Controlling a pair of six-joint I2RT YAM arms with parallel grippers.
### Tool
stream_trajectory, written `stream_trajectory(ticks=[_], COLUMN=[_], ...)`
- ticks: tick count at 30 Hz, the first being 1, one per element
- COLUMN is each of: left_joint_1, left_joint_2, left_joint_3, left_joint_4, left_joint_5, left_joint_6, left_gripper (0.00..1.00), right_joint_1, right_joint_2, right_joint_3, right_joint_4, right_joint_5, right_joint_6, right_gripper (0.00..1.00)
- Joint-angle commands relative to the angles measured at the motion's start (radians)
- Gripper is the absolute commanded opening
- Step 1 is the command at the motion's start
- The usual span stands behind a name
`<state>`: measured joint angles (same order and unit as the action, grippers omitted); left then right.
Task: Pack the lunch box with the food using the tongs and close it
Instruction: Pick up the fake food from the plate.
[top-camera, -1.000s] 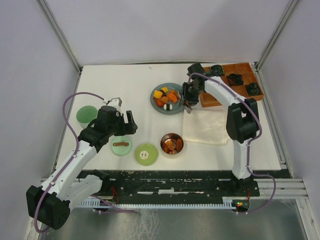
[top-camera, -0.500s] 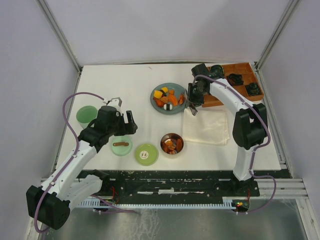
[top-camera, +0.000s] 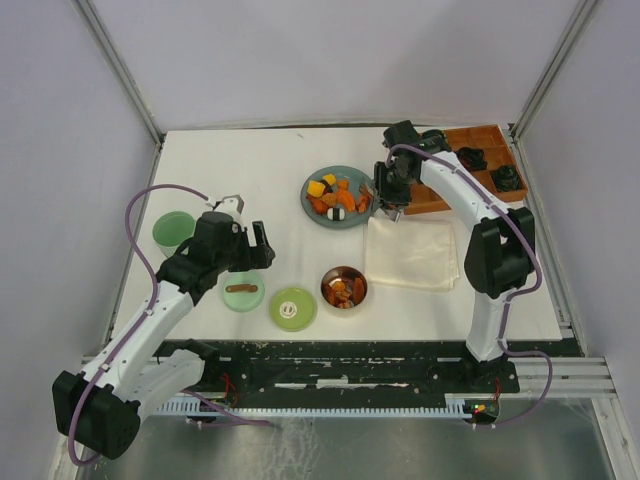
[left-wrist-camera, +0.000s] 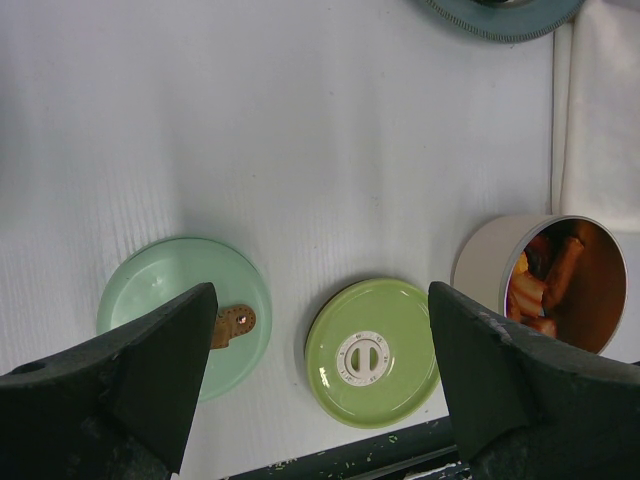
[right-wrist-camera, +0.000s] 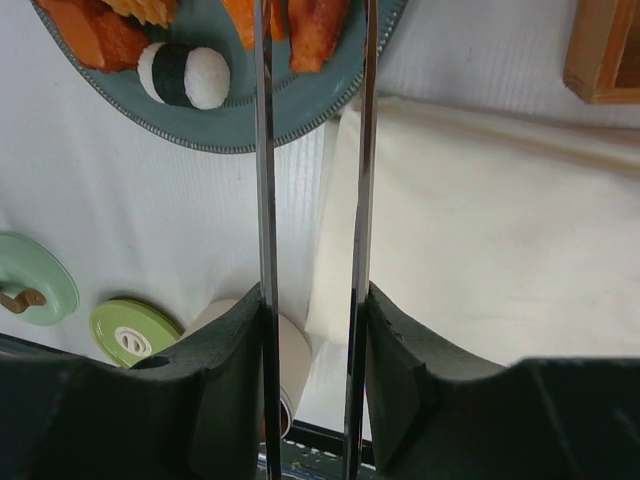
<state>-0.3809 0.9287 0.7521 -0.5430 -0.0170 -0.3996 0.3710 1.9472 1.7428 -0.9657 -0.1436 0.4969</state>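
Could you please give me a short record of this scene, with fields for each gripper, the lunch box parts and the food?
left gripper: open, empty, over the table
right gripper: closed on the tongs, which reach over the plate
plate: orange and yellow pieces, one rice roll
steel bowl: uncovered, food pieces inside
lime-green lid: flat on the table beside the bowl
mint lid: flat on the table, handle up
canister: upright, uncovered

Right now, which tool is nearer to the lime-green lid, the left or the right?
Left. The left tool hangs open close to the lime-green lid, a little to its left. The right tool, shut on the tongs, is far off beside the grey-blue plate.
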Motion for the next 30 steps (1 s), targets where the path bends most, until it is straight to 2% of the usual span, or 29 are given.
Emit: stream_trajectory(ticks=[1, 9, 15, 19, 30], left_joint_1=[0.005, 0.005, 0.005, 0.005, 0.005], left_joint_2=[-0.005, -0.004, -0.005, -0.005, -0.007], left_joint_3=[0.009, 0.009, 0.01, 0.01, 0.01], left_joint_4=[0.037, 0.037, 0.037, 0.036, 0.035], left_joint_5=[0.002, -0.001, -0.006, -0.006, -0.001], left_joint_6=[-0.014, -0.013, -0.013, -0.012, -0.013], left_gripper=[0.92, 0.92, 0.92, 0.92, 0.92], right_joint_1=[0.0, 0.049, 0.082, 0.088, 0.087], right_joint_2=[0.022, 0.185, 0.261, 0.241, 0.004], right_joint_3=[0.147, 0.377, 0.476, 0.469, 0.178], right_joint_4=[-0.032, -0.153, -0.217, -0.238, -0.109], right_joint_5=[0.034, 0.052, 0.115, 0.152, 0.249], right_joint_6=[-0.073, -0.164, -0.183, -0.189, -0.107], right_gripper=[0.46, 0.47, 0.48, 0.48, 0.49])
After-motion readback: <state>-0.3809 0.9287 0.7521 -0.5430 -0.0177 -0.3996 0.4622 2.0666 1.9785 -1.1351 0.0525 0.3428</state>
